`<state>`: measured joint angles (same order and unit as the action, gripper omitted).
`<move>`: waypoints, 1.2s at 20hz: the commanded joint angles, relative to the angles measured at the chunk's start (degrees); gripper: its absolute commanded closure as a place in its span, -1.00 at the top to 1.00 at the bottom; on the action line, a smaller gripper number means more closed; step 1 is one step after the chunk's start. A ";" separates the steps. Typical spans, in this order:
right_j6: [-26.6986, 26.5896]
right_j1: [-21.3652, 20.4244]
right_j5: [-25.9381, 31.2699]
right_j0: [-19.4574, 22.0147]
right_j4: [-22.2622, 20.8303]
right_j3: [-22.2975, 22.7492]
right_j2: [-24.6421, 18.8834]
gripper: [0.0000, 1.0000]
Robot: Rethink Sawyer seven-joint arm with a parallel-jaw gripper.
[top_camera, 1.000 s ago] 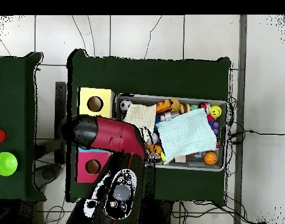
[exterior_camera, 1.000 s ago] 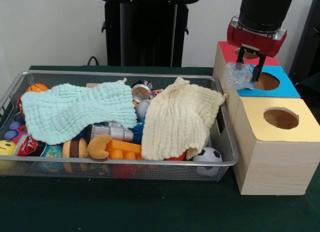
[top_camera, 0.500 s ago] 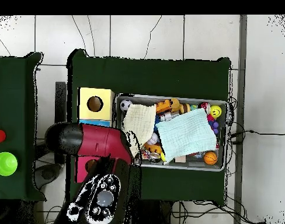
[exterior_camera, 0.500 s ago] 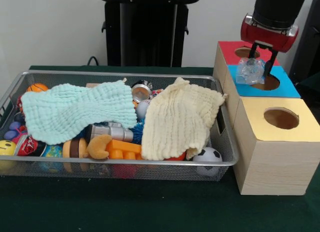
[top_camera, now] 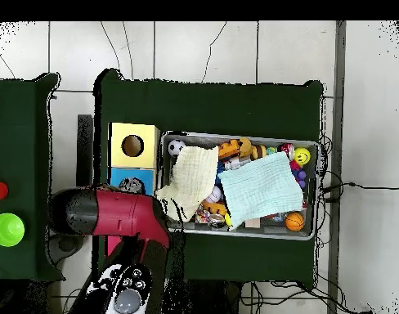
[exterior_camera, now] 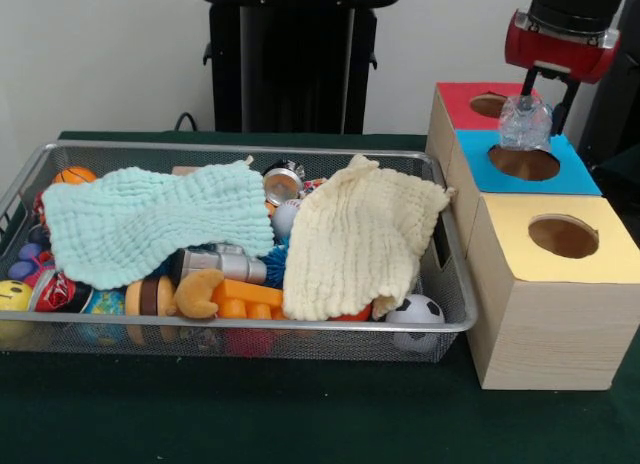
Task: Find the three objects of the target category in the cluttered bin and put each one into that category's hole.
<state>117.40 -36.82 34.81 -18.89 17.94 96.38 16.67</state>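
The crumpled clear plastic bottle (exterior_camera: 525, 122) hung roughly upright, long axis vertical, clamped between the fingers of the gripper (exterior_camera: 545, 92). It hung directly below the red gripper body, above the blue box (exterior_camera: 527, 164) and its round hole, near the red box (exterior_camera: 480, 105).

front: raised, angled down, close | overhead: high, straight down | shared: bin (exterior_camera: 240, 324)

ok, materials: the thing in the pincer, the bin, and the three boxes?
Held item: clear crinkled plastic by the look, see-through with glints, shut in the pincer. Bin: metal wire mesh, shiny rim. Boxes: pale wood-grain sides, possibly laminate; flat matte red, blue and yellow tops.
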 commanded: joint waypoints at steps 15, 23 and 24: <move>8.86 2.12 -8.31 -0.42 -0.69 10.26 -3.98 1.00; 9.78 2.57 -8.46 -0.87 -0.13 9.95 -3.45 1.00; 9.63 2.59 -8.61 -0.87 -0.23 9.92 -3.45 1.00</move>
<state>117.40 -36.36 26.06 -20.31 17.95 102.08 17.10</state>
